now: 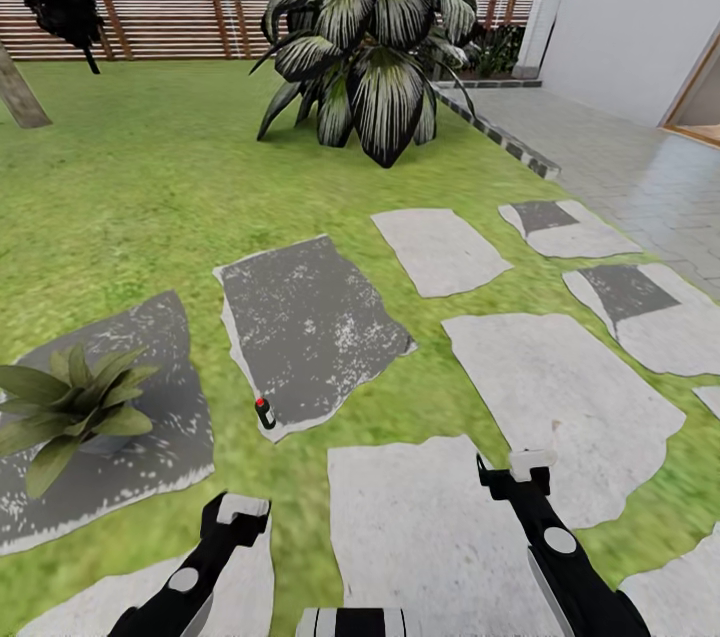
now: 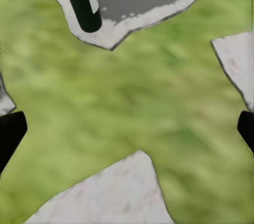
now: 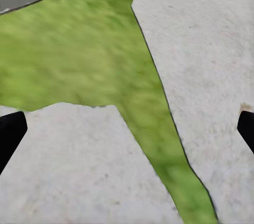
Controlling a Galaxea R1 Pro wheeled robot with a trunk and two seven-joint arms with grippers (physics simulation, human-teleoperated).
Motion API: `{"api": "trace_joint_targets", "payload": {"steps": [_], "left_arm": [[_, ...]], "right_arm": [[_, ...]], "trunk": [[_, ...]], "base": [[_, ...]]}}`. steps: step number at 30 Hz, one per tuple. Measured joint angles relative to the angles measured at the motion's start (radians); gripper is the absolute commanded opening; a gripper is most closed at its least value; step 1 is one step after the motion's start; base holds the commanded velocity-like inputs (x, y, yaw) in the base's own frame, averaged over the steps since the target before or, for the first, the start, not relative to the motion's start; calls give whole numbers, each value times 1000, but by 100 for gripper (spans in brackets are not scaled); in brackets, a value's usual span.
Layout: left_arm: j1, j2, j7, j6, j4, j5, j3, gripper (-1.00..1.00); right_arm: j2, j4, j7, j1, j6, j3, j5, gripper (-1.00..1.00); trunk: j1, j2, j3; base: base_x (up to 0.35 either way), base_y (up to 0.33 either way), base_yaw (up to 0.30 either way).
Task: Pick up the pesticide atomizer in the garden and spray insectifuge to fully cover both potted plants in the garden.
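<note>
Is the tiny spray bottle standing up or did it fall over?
Standing up. The pesticide atomizer sits upright at the dark stepping slab's near edge, its red top pointing up, leaning only slightly.

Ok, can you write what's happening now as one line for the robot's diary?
phase: approach | pesticide atomizer: standing on dark slab edge, ungrasped | left gripper: open | right gripper: open | potted plant: unsprayed

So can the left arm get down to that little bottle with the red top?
Probably yes. The pesticide atomizer stands on a dark slab's edge just ahead of the left tool, which is open, with only grass between them.
</note>
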Motion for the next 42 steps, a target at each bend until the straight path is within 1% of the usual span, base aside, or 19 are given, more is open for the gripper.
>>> {"api": "trace_joint_targets", "payload": {"steps": [3,6,10,18,29,35,42], "left_arm": [[1,0,1,-38,3,0,-1,100],[1,0,1,-42,3,1,0,100],[1,0,2,-42,3,1,0,100],[1,0,10,-42,3,3,2,100],[1,0,12,-44,3,3,2,100],[1,0,13,-44,3,3,2,100],[1,0,13,-44,3,3,2,100]], "right_arm": [[0,0,0,0,0,2,0,100],[0,0,0,0,0,2,0,100],[0,-1,0,0,0,2,0,100],[0,-2,0,0,0,0,0,100],[0,-2,0,0,0,2,0,100],[0,-1,0,0,0,2,0,100],[0,-2,0,0,0,1,0,100]], "trunk": [[0,0,-1],[0,0,-2],[0,0,-2],[-1,0,-2],[0,0,-2],[0,0,-4],[0,0,-5]], "base": [[0,0,0],[0,0,0],[127,0,0],[289,0,0],[52,0,2],[37,0,154],[196,0,33]]}}
